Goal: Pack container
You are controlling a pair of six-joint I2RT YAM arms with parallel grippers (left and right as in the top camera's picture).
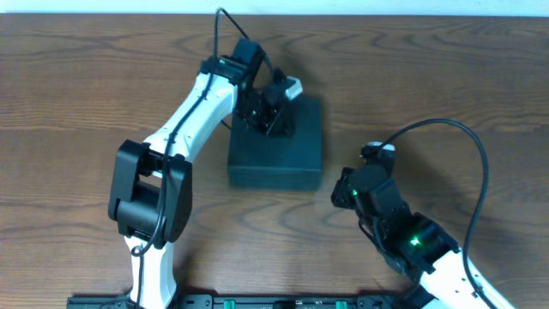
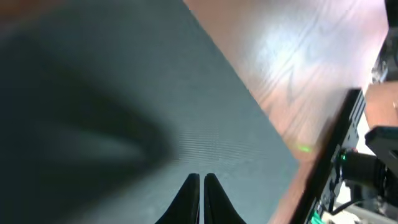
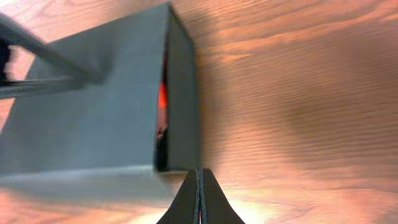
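Note:
The container [image 1: 283, 150] is a dark rectangular box lying on the wooden table, lid nearly down. My left gripper [image 1: 273, 114] is shut and rests over its far top face; the left wrist view shows the shut fingertips [image 2: 201, 180] just above the teal lid [image 2: 124, 112]. My right gripper [image 1: 343, 190] is shut and empty, just off the box's near right corner. In the right wrist view its fingertips [image 3: 199, 175] sit next to the container [image 3: 93, 106], where a narrow gap under the lid shows something orange-red [image 3: 162, 96] inside.
The wooden table [image 1: 446, 77] surrounds the box. The right arm's black cable [image 1: 463, 137] arcs over the table at the right. The base rail [image 1: 274, 300] runs along the front edge.

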